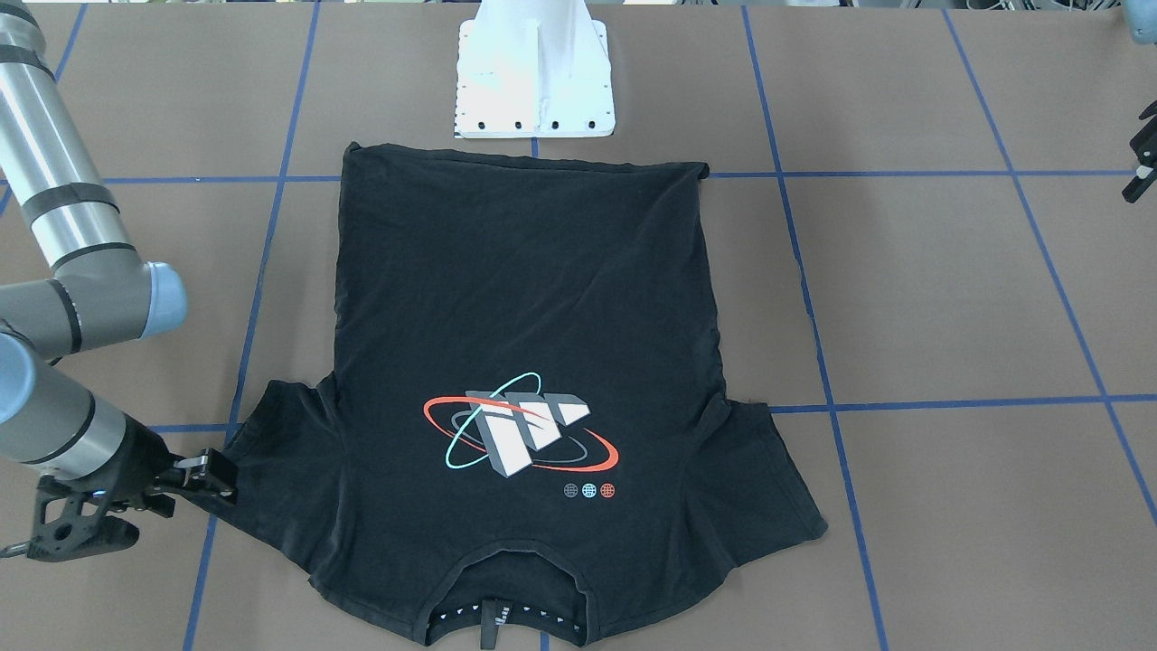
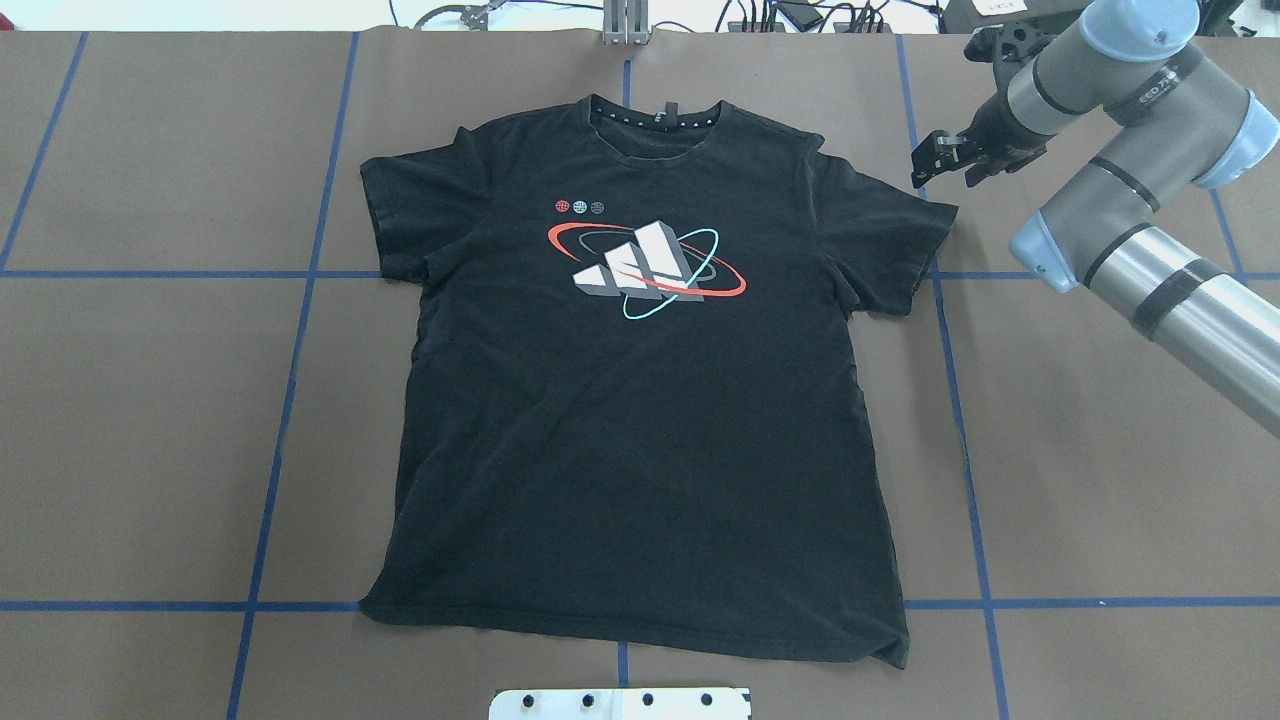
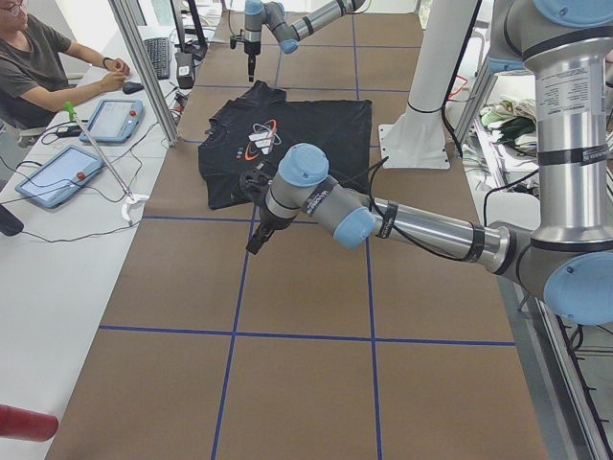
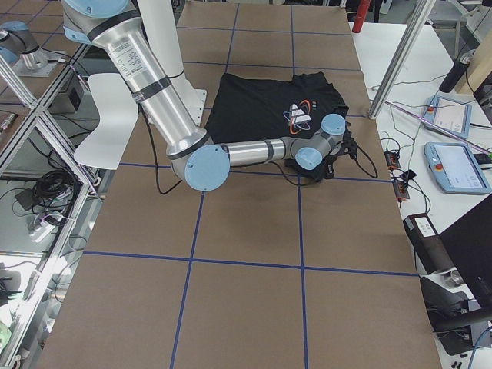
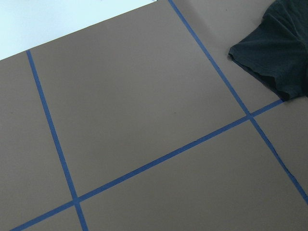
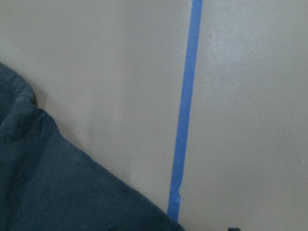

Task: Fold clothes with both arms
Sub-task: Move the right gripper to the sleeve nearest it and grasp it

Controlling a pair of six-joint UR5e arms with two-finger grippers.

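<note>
The black T-shirt (image 1: 524,316) (image 2: 640,420) (image 3: 287,144) (image 4: 269,108) lies flat and face up on the brown table, collar away from the robot's base, chest graphic showing. My right gripper (image 1: 203,484) (image 2: 930,165) (image 4: 340,154) hovers just off the edge of one sleeve, open and holding nothing. That sleeve's hem (image 6: 48,183) fills the lower left of the right wrist view. My left gripper (image 1: 1143,158) (image 3: 259,238) hangs well off the opposite side of the shirt, cut by the frame edge, open and holding nothing. The left wrist view catches the other sleeve (image 5: 276,53).
The white base pedestal (image 1: 533,81) (image 2: 620,703) stands just behind the shirt's hem. Blue tape lines (image 2: 290,380) grid the brown surface. A person (image 3: 38,67) sits at a side desk with tablets (image 3: 110,120). Cables (image 2: 800,15) run along the far edge.
</note>
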